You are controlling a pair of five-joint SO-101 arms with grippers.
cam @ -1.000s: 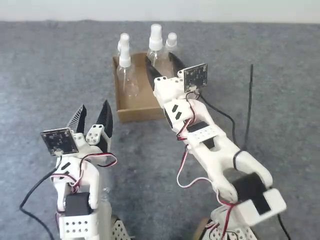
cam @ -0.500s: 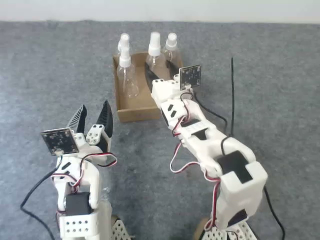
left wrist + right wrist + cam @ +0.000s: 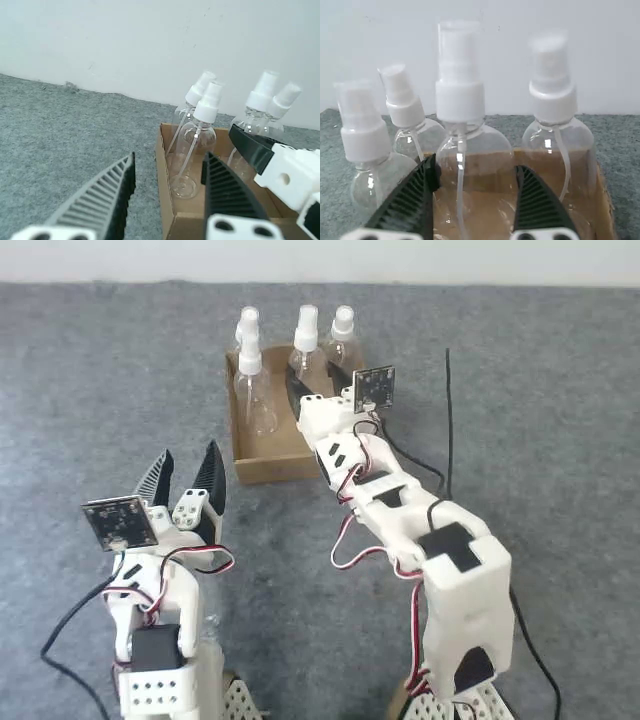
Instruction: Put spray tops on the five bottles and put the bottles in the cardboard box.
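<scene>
Grey carpeted tabletop (image 3: pixel 100 370) carried the whole setup. The right arm (image 3: pixel 420 540) was stretched out toward the far side, to the cardboard box (image 3: pixel 262 465). Four bottles (image 3: pixel 250 390) stood upright in that box, each one with a white spray top (image 3: pixel 460 95) on it. The right pincer (image 3: pixel 474 167) sat inside the box with its fingers apart. The nearest bottle (image 3: pixel 480 145) was held between them. The left pincer (image 3: pixel 188 450) was spread wide, gripping nothing, well short of the box.
</scene>
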